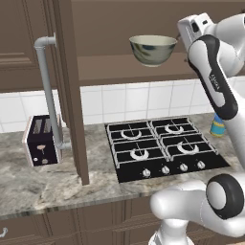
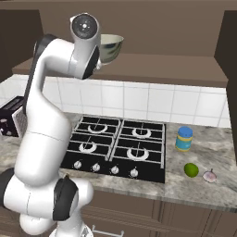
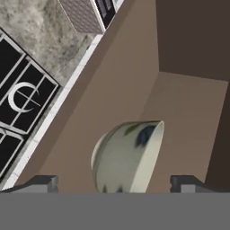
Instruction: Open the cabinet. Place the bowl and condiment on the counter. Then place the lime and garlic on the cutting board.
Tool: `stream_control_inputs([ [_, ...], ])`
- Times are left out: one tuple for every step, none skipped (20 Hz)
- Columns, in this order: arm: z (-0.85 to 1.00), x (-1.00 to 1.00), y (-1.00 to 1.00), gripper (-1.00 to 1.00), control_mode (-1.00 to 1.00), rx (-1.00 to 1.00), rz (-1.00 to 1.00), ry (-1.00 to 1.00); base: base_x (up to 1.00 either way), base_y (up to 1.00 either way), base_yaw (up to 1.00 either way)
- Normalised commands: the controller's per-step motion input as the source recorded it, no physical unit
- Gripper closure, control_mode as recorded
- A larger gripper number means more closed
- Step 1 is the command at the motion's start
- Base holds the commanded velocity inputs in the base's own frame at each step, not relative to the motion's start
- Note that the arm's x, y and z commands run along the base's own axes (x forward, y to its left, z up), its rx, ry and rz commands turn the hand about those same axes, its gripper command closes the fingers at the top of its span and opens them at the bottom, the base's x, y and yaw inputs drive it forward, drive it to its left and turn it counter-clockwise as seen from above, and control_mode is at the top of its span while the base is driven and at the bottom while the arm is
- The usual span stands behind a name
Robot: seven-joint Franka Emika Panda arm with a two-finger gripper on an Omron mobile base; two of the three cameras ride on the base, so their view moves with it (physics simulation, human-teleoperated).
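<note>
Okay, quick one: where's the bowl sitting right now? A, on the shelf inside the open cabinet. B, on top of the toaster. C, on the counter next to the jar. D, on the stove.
A: the bowl stands on the cabinet shelf above the stove, door swung open, and the open fingers are still short of it.

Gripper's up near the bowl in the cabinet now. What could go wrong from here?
1. The bowl sits near the shelf's front edge, and the open gripper is still approaching its rounded side; a poor closure might nudge it off.
2. If it drops, the stove lies directly below.
3. The open cabinet door stands out over the counter to the left, so a wide swing with the bowl may hit it.
</note>
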Motion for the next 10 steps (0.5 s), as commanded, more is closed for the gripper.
stream_control_inputs([
  [0.0, 0.21, 0.0, -1.0, -1.0, 0.0, 0.0, 0.0, 0.0, 0.0, 0.0],
  [0.0, 0.22, 0.0, -1.0, -1.0, 0.0, 0.0, 0.0, 0.0, 0.0, 0.0],
  [0.0, 0.31, 0.0, -1.0, -1.0, 0.0, 0.0, 0.0, 0.0, 0.0, 0.0],
  [0.0, 0.34, 0.0, -1.0, -1.0, 0.0, 0.0, 0.0, 0.0, 0.0, 0.0],
  [-0.01, 0.37, 0.0, -1.0, -1.0, 0.0, 0.0, 0.01, 0.0, 0.0, 0.0],
  [-0.03, 0.39, 0.0, -1.0, -1.0, 0.0, 0.0, 0.01, 0.0, 0.0, 0.0],
  [-0.01, 0.37, 0.0, -1.0, -1.0, 0.0, 0.0, 0.0, 0.0, 0.0, 0.0],
  [0.0, 0.36, 0.0, -1.0, -1.0, 0.0, 0.0, 0.0, 0.0, 0.0, 0.0],
  [0.0, 0.37, 0.0, -1.0, -1.0, 0.0, 0.0, 0.0, 0.0, 0.0, 0.0],
  [0.0, 0.37, 0.0, -1.0, -1.0, 0.0, 0.0, 0.0, 0.0, 0.0, 0.0],
])
